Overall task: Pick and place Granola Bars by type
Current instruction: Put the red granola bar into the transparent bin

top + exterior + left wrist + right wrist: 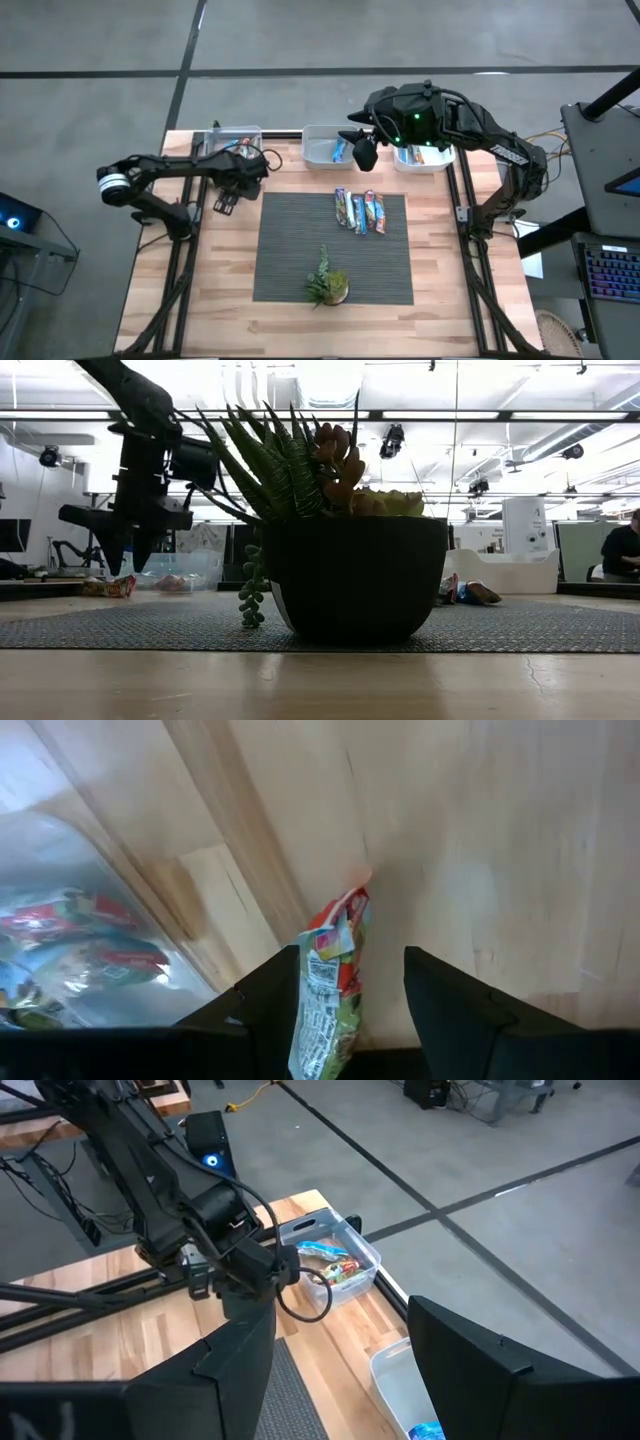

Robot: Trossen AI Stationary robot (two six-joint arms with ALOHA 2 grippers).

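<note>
Seen from above: a wooden table (230, 290) carrying a dark woven mat (290, 250) at its middle, three bins along its far edge. On the mat's far right part, a row of granola bars (359, 211) lying side by side, touching. Near the mat's front edge, a small potted plant (328, 285), filling the middle of the low view.

Left gripper (226, 203) low over the wood off the mat's far left corner, just in front of the clear bin (237, 134) at the table's far left. Below its fingers (270, 1005), held part way apart, a red, white and green bar (328, 982) lying flat on the table, not clamped. Inside that clear bin, more red and green wrappers (75, 945), blurred behind the plastic wall.

Right gripper (364, 152) raised over the far edge, between the middle white bin (318, 142) and the right white bin (432, 160), fingers (470, 1370) spread and holding nothing. Lying in the middle bin, a blue bar (339, 150); in the right bin, blue and orange-brown bars.

Low view: at the left, beyond the mat, the bar below the left gripper and the wrappers in the clear bin, others (465, 592) to the right behind the pot. At the right edge, beyond the table, a person seated (620, 550).
</note>
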